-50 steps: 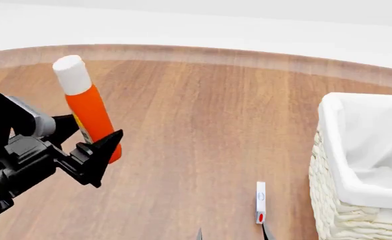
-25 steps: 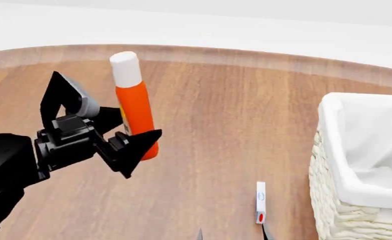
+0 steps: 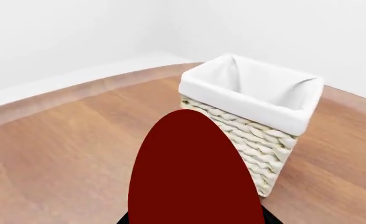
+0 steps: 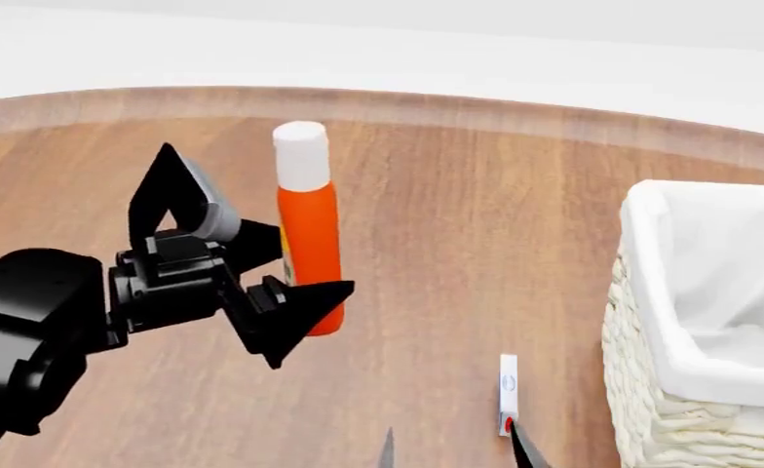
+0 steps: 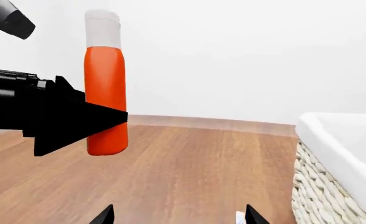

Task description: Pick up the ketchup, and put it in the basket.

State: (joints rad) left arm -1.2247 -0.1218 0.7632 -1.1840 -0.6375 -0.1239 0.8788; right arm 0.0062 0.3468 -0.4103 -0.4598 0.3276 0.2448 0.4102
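The cream woven wicker basket with white liner point(image 4: 694, 322) is cut off by the head view's edge. The lower side of the orange-red ketchup bottle point(image 4: 311, 234) is covered by the black left gripper point(image 4: 272, 283). Only the right gripper's fingertips point(image 5: 250, 215) are seen.

Head cam looks down from above; both wrist cams sit low and share the basket point(image 3: 251, 100) with it.
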